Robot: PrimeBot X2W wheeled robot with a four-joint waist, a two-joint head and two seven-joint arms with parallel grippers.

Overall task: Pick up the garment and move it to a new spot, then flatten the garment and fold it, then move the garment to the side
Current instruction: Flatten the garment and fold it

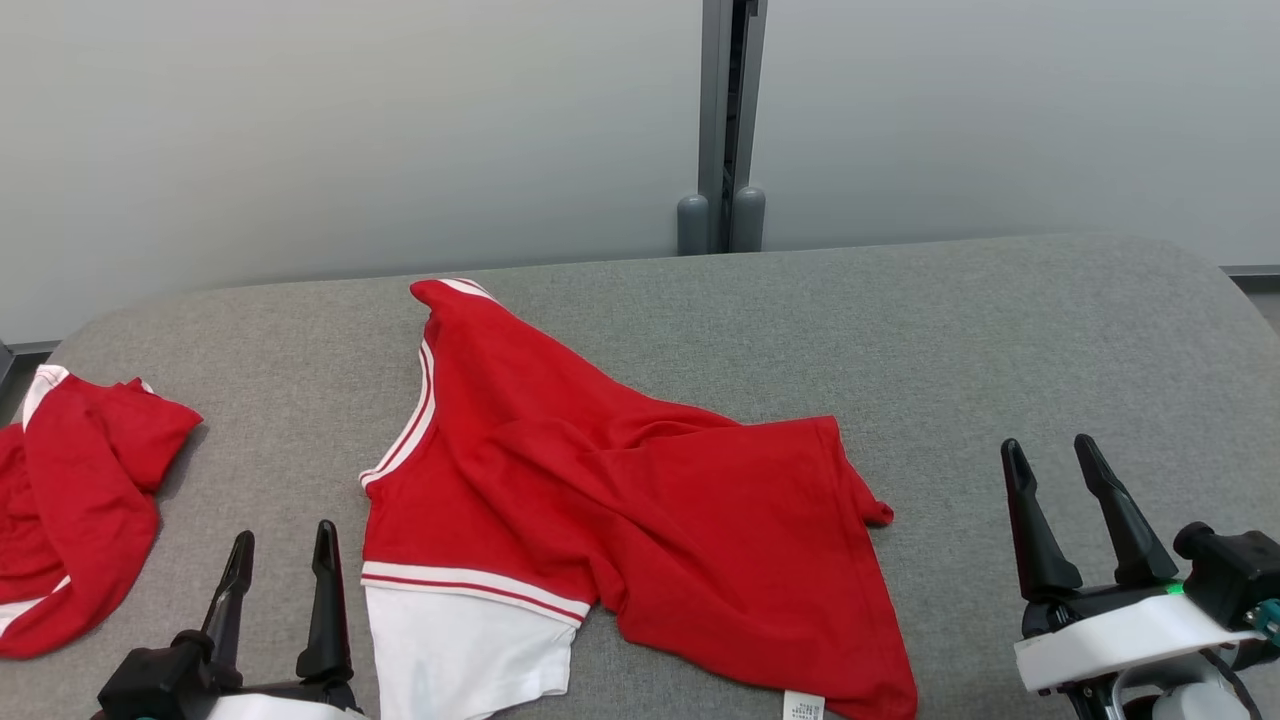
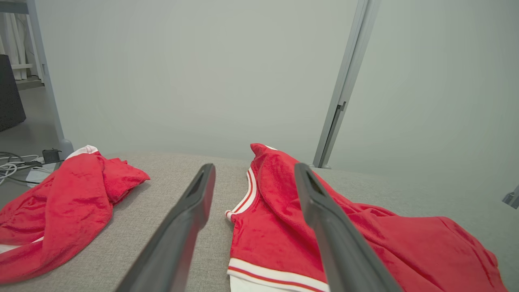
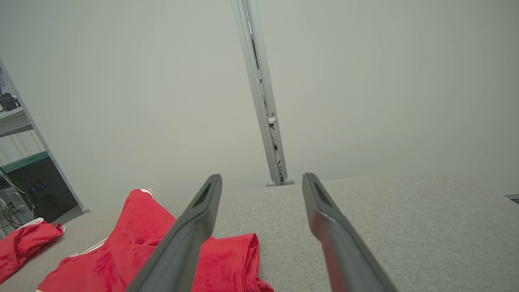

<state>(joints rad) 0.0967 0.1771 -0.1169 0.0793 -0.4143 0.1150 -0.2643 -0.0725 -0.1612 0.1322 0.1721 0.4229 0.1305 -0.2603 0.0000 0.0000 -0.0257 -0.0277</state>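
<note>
Here the red shirt lies rumpled on the grey table between the left gripper and right gripper, both spread wide, empty.

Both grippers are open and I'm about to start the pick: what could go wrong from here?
1. The garment lies crumpled, with folds across its middle; a pinch there may catch several layers, so it won't spread flat.
2. The second red garment lies near the left gripper; a wide sweep could drag it along.
</note>
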